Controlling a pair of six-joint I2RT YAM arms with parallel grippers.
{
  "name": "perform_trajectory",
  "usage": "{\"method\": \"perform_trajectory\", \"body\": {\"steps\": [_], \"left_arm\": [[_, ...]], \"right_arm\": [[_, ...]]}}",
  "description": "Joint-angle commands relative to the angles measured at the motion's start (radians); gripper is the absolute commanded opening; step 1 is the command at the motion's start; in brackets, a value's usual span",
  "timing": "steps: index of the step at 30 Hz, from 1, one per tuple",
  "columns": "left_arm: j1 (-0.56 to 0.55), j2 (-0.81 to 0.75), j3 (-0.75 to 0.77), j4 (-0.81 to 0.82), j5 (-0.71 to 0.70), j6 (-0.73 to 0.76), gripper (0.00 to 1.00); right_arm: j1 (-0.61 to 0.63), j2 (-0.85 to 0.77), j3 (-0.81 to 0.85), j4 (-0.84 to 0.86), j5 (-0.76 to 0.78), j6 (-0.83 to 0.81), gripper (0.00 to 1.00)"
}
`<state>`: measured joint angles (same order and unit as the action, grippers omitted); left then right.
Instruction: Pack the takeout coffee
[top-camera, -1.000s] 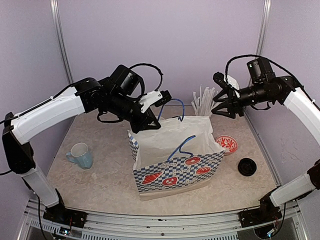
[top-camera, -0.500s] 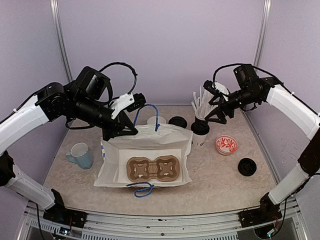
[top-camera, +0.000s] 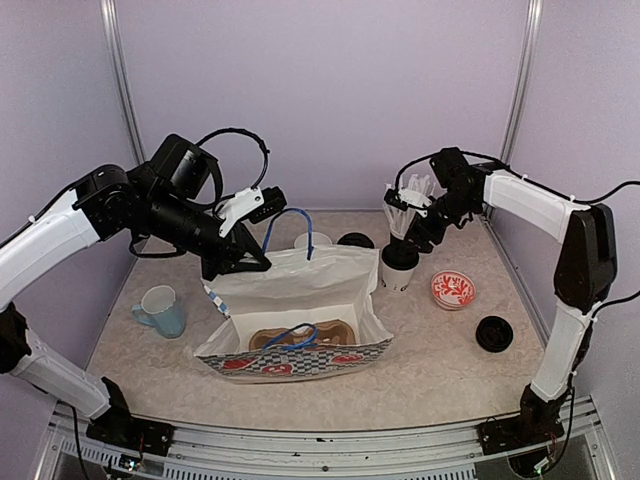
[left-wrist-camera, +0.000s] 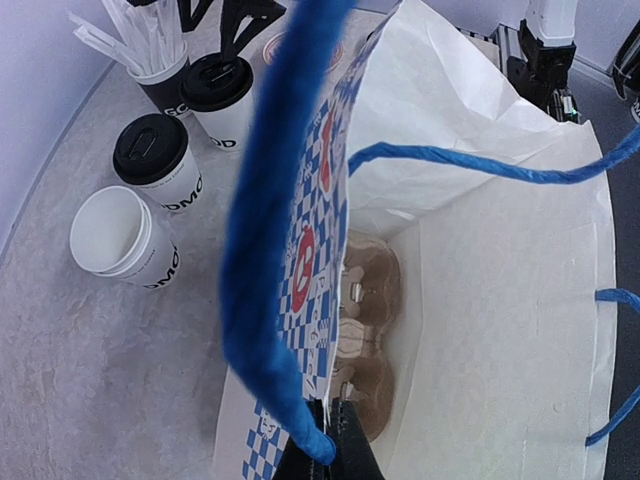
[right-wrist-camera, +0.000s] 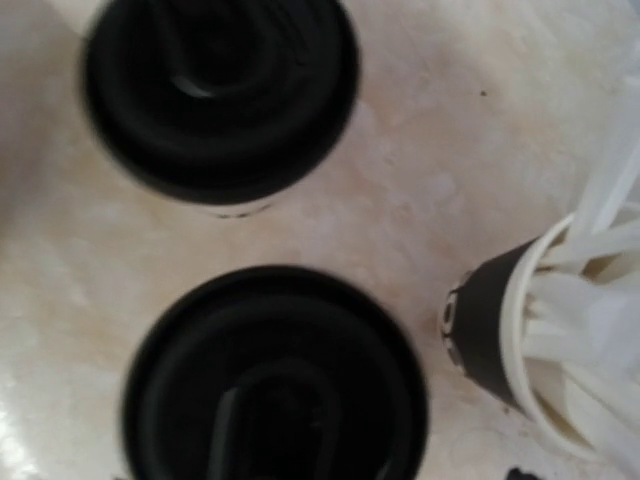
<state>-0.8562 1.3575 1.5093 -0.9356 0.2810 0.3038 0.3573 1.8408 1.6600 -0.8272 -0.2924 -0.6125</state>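
Three takeout coffee cups stand behind the bag: one open, one lidded, and another lidded beside the straw cup. From above, the near lidded cup stands right of the paper bag, with the other lidded cup and the open cup behind it. My right gripper hovers open just above the near lidded cup; its black lid shows at the bottom of the right wrist view. My left gripper is shut on the bag's checkered rim, holding the bag open. A brown cup carrier lies inside.
A light-blue mug stands at the left. A red patterned dish and a loose black lid lie at the right. The straw cup is right behind my right gripper. The bag's blue handle hangs across the left wrist view.
The bag was pulled left and opened, and its front side has now risen. My right gripper has swung left and down to just over the lidded cup by the straws.
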Motion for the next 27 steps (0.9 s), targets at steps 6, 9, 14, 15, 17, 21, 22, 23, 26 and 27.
{"method": "perform_trajectory", "body": {"steps": [6,9,14,15,17,21,22,23,26,27], "left_arm": [[-0.007,0.026,0.033,-0.006,0.027,0.000,0.00],[-0.007,0.023,0.028,-0.001,0.021,0.004,0.00],[-0.007,0.023,0.022,0.001,0.020,0.003,0.00],[-0.007,0.022,0.019,0.002,0.018,0.004,0.00],[-0.007,0.022,0.019,0.003,0.016,0.003,0.00],[-0.007,0.023,0.019,0.003,0.012,0.004,0.00],[-0.007,0.024,0.020,0.003,0.011,0.003,0.00],[-0.007,0.026,0.021,0.003,0.011,0.004,0.00],[-0.007,0.028,0.022,0.001,0.014,0.001,0.00],[-0.007,0.028,0.022,0.001,0.014,0.000,0.00]], "right_arm": [[0.000,0.134,0.171,-0.102,0.056,0.009,0.86],[0.000,0.161,0.206,-0.132,0.035,0.009,0.86],[0.004,0.181,0.244,-0.178,0.005,-0.001,0.88],[0.007,0.187,0.252,-0.190,0.004,-0.004,0.88],[0.011,0.196,0.264,-0.213,0.002,-0.006,0.88],[0.024,0.206,0.268,-0.238,0.003,-0.013,0.89],[0.026,0.210,0.270,-0.242,0.005,-0.014,0.89],[0.029,0.216,0.275,-0.248,0.006,-0.014,0.90],[0.032,0.235,0.293,-0.268,0.013,-0.011,0.93],[0.034,0.240,0.296,-0.268,0.016,-0.008,0.93]]}}
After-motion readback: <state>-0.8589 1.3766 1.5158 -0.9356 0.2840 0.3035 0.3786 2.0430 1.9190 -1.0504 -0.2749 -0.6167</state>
